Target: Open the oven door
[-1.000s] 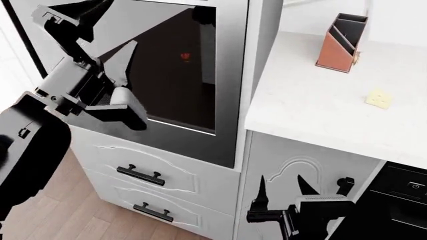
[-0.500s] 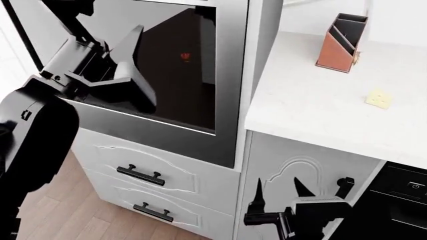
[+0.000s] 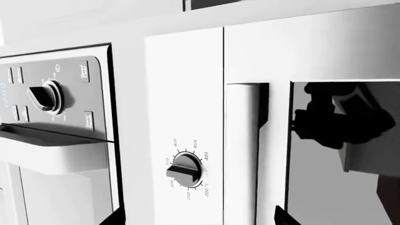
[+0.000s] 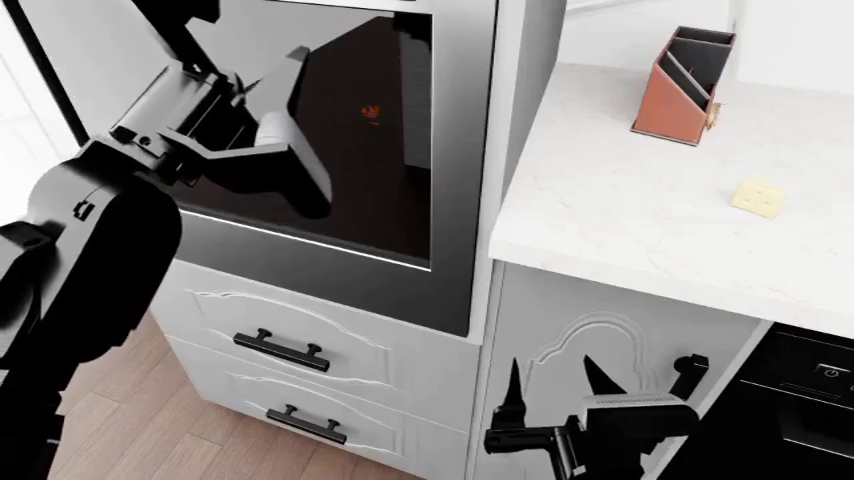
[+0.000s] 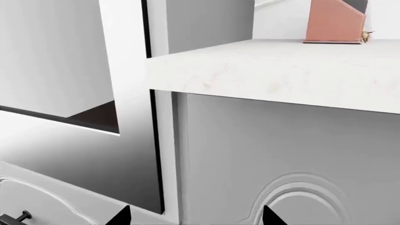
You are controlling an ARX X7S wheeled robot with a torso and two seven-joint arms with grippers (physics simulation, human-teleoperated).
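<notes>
Two black fingertips of the left gripper [image 3: 196, 216], held apart, are best centred around the oven door's long steel bar handle [image 3: 242, 154] before being closed.

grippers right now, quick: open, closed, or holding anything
Left gripper: open, holding nothing, in front of the oven door.
Right gripper: open, empty, low by the white cabinet door.

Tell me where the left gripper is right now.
Head view, upper left: the left gripper is in front of the oven door glass, above the two white drawers.
</notes>
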